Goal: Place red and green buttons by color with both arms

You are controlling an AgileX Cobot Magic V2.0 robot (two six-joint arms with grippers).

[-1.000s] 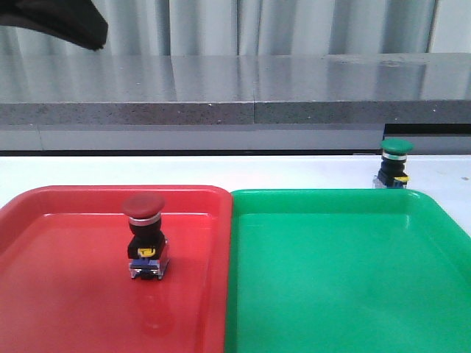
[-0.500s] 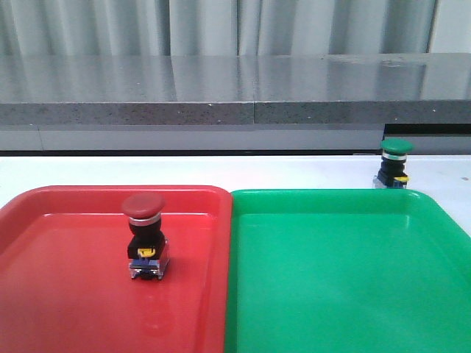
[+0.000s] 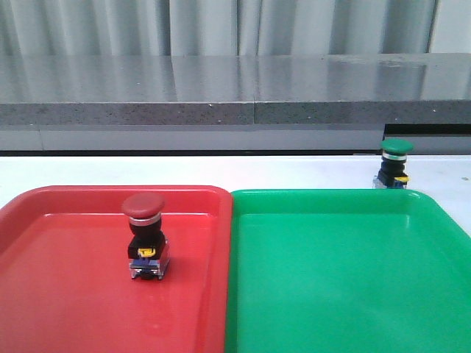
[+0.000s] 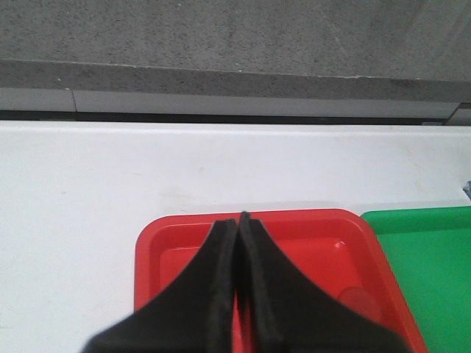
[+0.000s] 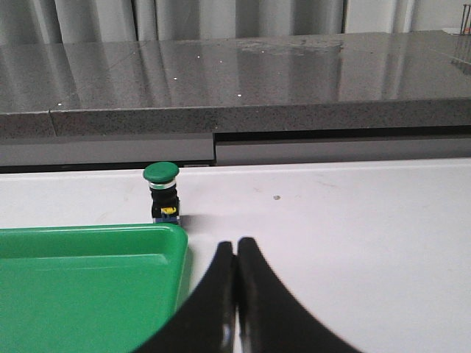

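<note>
Red button (image 3: pixel 145 235): I see it upright in red tray (image 3: pixel 44 220) – silver collar, yellow tab.
Green button (image 3: pixel 394 163): upright on table (image 3: pixel 110 170), behind green tray (image 3: pixel 434 213).
Left gripper (image 4: pixel 240 220): jaws clenched, empty.
Right gripper (image 5: pixel 235 248): same – clenched, empty.

Left tool (image 4: pixel 239 220) hides part of the red tray (image 4: pixel 147 250), whose near end is cut off

We see the left gripper (image 4: pixel 238 220) with fingers pressed together, holding nothing. The right gripper (image 5: pixel 235 246) likewise has fingers closed tip to tip, empty. Neither arm appears in front view.
</note>
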